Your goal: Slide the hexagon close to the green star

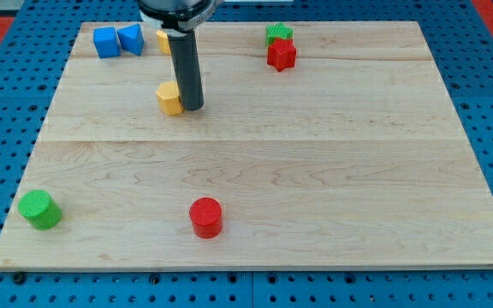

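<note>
A yellow hexagon block [169, 98] lies on the wooden board [315, 171] in the upper left part. My tip [192, 108] stands right beside it, touching its right side. A green star block [278, 34] sits near the view's top, right of the middle, with a red star block [282, 55] just below it and touching it. The hexagon is well left of and below the green star.
A blue cube [105, 42] and a blue angular block [131, 38] sit at the top left. A yellow block [163, 39] is partly hidden behind the rod. A green cylinder [39, 209] is at the bottom left, a red cylinder [205, 216] at the bottom middle.
</note>
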Robot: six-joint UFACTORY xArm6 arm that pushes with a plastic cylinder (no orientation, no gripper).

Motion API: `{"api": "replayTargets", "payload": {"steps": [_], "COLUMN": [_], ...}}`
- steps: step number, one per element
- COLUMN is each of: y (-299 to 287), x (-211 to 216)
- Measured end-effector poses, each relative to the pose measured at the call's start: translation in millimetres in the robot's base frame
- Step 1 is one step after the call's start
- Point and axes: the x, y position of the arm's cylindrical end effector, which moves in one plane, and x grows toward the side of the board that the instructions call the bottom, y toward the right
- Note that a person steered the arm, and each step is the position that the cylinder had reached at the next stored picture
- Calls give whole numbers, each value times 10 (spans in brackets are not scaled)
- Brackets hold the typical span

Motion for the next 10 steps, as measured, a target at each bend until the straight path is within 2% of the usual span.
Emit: {"api": "replayTargets", "payload": {"steps": [1,2,4,5,6,7,9,10], "y": [-358,-818,-6,179,231,422,800,763], "x": [258,158,-527,-422,-87,-138,-930,-1019]}}
